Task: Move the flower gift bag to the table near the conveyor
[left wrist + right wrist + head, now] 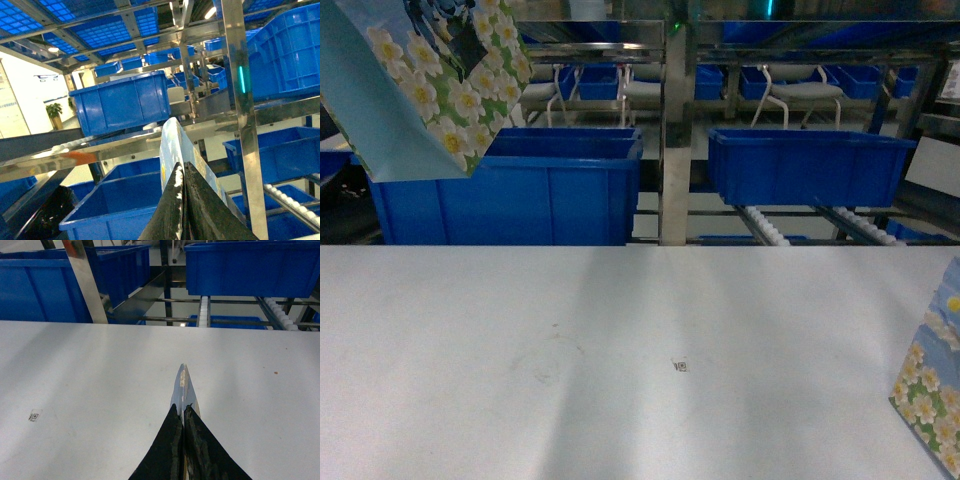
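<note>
Head view gives you the clearest read: one bag (430,80) hangs in the upper left of the frame, lifted well above the tabletop (620,340) and tilted, in front of a blue crate (510,190). A second bag (932,385) with the same daisy print is held tilted at the lower right edge of the frame, its base off the tabletop.

Left wrist view shows your left gripper (182,175) with its fingers pressed together on the thin top edge of the raised bag (172,145), which pokes up between them. Behind it you see the steel rack and more crates, so this bag is in the air over the rack side, not yet over the tabletop.

Right wrist view shows your right gripper (184,412) with its fingers likewise pinched on a pale paper edge (183,382), with the tabletop spread out below and the conveyor (280,315) rollers just past its far edge at upper right. That edge looks like the top of the lower-right bag.

As I judge it, the task is partway done: the left bag is picked up and carried, but it still has to travel over the tabletop, come down and be released. The right bag appears held at the near side, away from the conveyor, and still has to be set down and let go.
</note>
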Tool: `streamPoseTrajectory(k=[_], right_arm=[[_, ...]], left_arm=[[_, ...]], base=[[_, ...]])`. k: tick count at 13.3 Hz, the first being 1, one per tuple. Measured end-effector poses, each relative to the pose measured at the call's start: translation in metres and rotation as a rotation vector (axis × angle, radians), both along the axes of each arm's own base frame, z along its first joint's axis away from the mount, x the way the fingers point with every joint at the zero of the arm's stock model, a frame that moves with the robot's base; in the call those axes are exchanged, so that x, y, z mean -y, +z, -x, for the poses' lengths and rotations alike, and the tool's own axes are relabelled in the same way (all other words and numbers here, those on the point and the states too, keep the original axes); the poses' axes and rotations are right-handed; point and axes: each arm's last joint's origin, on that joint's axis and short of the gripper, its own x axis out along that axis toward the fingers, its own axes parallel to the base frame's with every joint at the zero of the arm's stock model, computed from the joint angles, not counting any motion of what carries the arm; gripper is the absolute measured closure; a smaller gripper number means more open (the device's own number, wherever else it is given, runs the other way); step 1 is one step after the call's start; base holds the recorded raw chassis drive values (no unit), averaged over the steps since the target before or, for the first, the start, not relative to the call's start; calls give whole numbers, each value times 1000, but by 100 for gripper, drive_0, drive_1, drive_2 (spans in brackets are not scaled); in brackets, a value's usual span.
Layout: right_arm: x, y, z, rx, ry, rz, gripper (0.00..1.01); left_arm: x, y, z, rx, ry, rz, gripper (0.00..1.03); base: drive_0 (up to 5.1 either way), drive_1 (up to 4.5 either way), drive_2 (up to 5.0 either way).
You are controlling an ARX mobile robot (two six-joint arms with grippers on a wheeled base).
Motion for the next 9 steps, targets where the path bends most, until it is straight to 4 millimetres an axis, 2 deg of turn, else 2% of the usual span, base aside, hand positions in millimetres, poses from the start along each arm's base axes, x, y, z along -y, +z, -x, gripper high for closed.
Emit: streamPoseTrajectory(k=[4,5,7,9], right_arm=[[-3,-5,10,-18,29,29,98],[-3,-9,17,-45,32,30,85],[-2,-12,23,-65,28,26,65],[-1,1,24,-6,10,37,40]], left_arm=[[0,0,0,0,0,0,101],[0,0,0,0,0,0,101],[0,0,0,0,0,0,101],[0,0,0,0,0,0,101]], base=[[0,0,0],[0,0,0],[0,0,0],[0,0,0]])
